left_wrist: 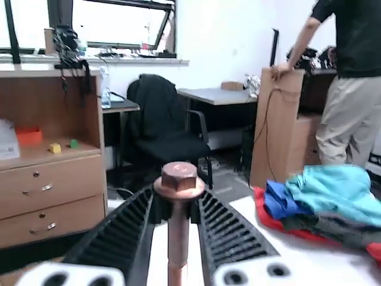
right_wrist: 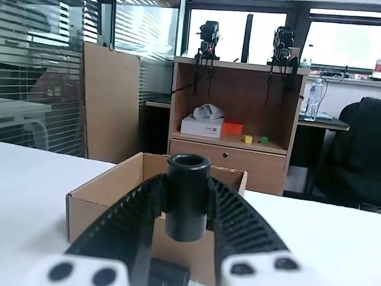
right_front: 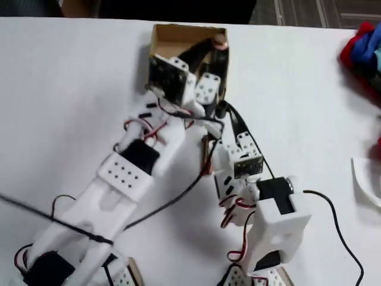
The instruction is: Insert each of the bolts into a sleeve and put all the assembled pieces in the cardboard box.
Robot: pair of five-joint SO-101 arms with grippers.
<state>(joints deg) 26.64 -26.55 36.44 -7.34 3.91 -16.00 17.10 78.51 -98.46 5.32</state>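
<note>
Left gripper (left_wrist: 177, 196) clenched on bolt (left_wrist: 178, 179), lower centre of frame; right gripper (right_wrist: 187, 182) grasping sleeve (right_wrist: 187, 199) in front of cardboard box (right_wrist: 98, 202); align bolt shank with sleeve bore, coaxial, push slowly

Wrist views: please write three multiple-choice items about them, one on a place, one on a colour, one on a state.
1. Where is the black cylindrical sleeve? A) in the right tool B) loose on the floor C) in a person's hand
2. What colour is the hex-headed metal bolt? A) green B) copper C) blue
3. How is the left tool? A) open and empty B) shut on cloth C) shut on the bolt
Answers: 1 A, the tool clasps it upright before the brown cardboard box; 2 B, head and shaft look copper; 3 C, it grips the bolt below the head.
</note>
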